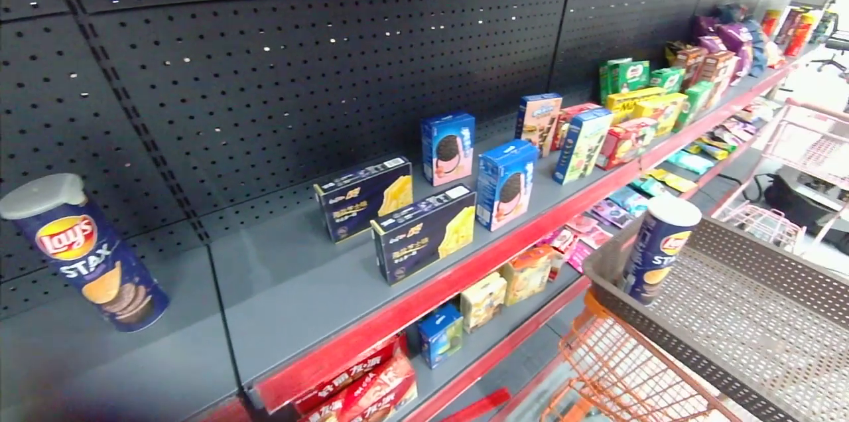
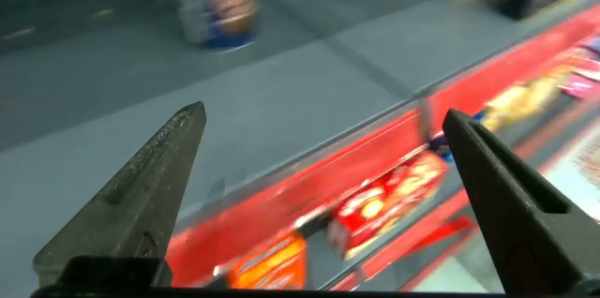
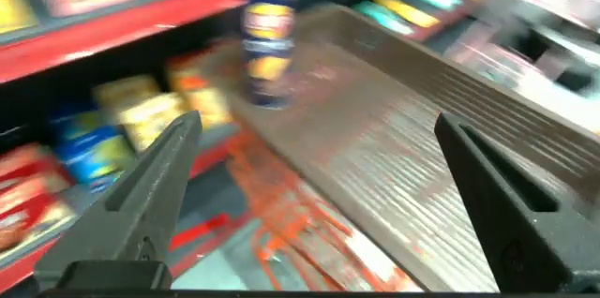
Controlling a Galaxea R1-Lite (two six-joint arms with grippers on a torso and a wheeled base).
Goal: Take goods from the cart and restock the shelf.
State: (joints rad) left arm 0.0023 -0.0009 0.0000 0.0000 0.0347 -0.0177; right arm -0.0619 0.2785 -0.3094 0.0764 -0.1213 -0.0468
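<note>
Potato-chip can (image 1: 83, 253) stands upright, lid up, long axis vertical, at far left of grey shelf (image 1: 298, 289) before black pegboard (image 1: 265, 77). Second can (image 1: 658, 248) stands upright in cart's perforated tray (image 1: 763, 316), at right. Left gripper (image 2: 323, 115) and right gripper (image 3: 319, 122): fingers spread wide.

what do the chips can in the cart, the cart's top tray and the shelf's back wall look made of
Chips can: probably a cardboard tube, glossy printed wrap, pale matte lid that looks plastic.
Cart tray: grey sheet metal by its even rows of punched holes, dull finish.
Back wall: dark pegboard, likely painted steel; light glints through holes.
</note>
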